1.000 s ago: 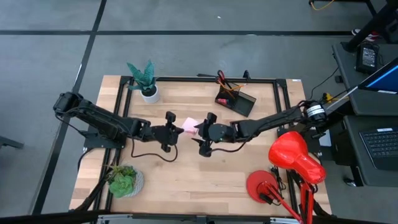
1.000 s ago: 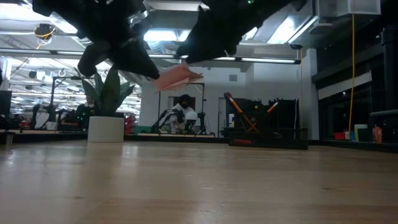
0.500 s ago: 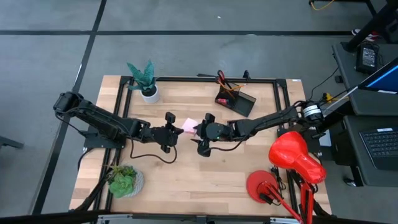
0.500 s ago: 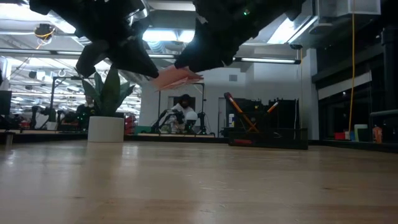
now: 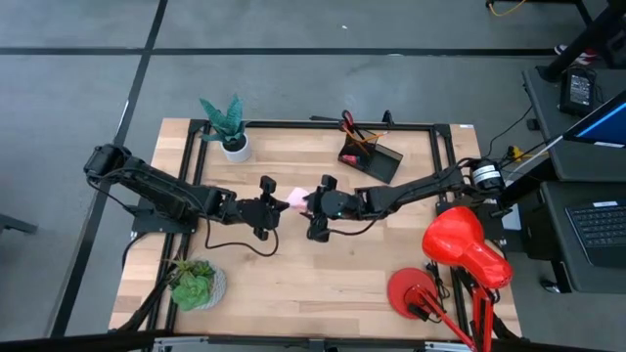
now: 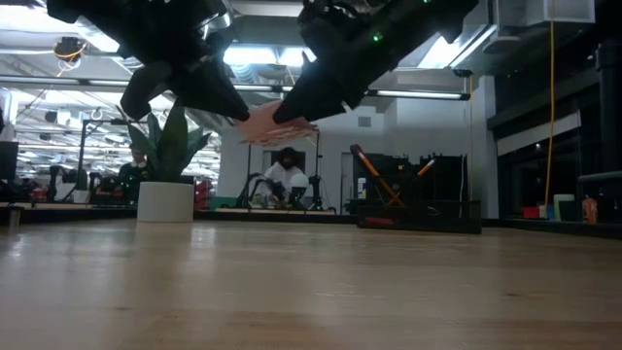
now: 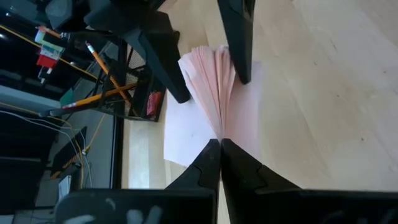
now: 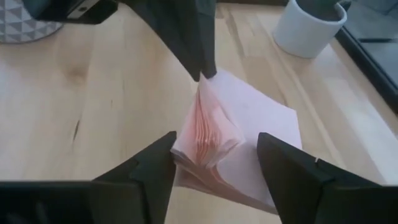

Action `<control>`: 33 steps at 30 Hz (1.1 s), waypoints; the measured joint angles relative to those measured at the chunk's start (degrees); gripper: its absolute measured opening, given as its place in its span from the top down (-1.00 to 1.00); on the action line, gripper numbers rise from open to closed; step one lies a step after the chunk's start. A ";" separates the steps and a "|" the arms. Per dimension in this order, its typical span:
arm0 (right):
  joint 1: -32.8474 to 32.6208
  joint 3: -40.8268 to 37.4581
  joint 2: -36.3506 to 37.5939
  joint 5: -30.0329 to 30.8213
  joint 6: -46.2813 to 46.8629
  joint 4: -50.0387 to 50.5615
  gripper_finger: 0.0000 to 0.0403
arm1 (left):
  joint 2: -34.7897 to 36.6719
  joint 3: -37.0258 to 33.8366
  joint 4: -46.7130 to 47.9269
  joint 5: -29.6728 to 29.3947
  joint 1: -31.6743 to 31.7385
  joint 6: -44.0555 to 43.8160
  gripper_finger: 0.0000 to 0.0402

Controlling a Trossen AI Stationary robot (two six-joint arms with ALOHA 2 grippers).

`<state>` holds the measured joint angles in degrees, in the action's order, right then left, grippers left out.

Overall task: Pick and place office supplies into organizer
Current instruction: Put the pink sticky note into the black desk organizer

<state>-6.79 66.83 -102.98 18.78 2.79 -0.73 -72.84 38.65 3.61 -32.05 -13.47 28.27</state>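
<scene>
The pink sticky-note pad (image 5: 297,196) hangs in the air above the table's middle between my two grippers, with its sheets fanned apart (image 8: 208,134). My left gripper (image 5: 282,204) comes at it from the table's left and is shut on it. My right gripper (image 5: 311,200) comes from the right and is open, with one finger on each side of the pad's other end (image 8: 217,138). The black organizer (image 5: 375,159) stands near the table's far edge, holding orange pencils and red-handled scissors (image 5: 348,123). My left gripper pinches the pad between its two shut fingers at one edge (image 7: 219,134), coming slanted downward from the table's left. The pad is lifted clear of the table (image 6: 277,124), and its sheets splay out away from the fingers. My right gripper stands around the pad's opposite end; I cannot tell whether its fingers (image 8: 163,157) touch it.
A white pot with a spiky plant (image 5: 233,140) stands at the far left. A green succulent (image 5: 196,284) sits at the near left. The red desk lamp (image 5: 460,249) is at the near right. Bare wood lies below the grippers. A person (image 6: 287,175) shows in the room behind.
My right gripper has moved toward the table's left, closing in on the pad until its fingers straddle the pad's end. The left gripper and the pad have stayed where they were, in the air.
</scene>
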 joint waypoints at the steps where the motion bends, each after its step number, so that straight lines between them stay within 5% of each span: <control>1: 0.00 0.00 0.00 0.03 -0.43 -0.02 -0.07 | 0.00 0.00 -0.01 0.02 0.00 0.00 0.99; 8: -0.02 0.00 0.00 0.03 -3.19 -0.79 0.22 | 0.00 0.00 -0.02 0.02 0.02 0.00 0.99; 18: -0.07 0.00 0.00 -0.08 -3.38 -0.70 0.91 | 0.00 0.00 0.00 0.08 0.00 -0.10 0.99; 33: -0.92 0.00 0.04 0.45 -5.60 2.06 0.97 | 0.00 0.00 0.70 -0.68 0.00 -1.46 0.76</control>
<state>-7.70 66.83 -102.94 19.23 -2.82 1.33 -72.84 38.65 4.31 -32.74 -13.47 26.81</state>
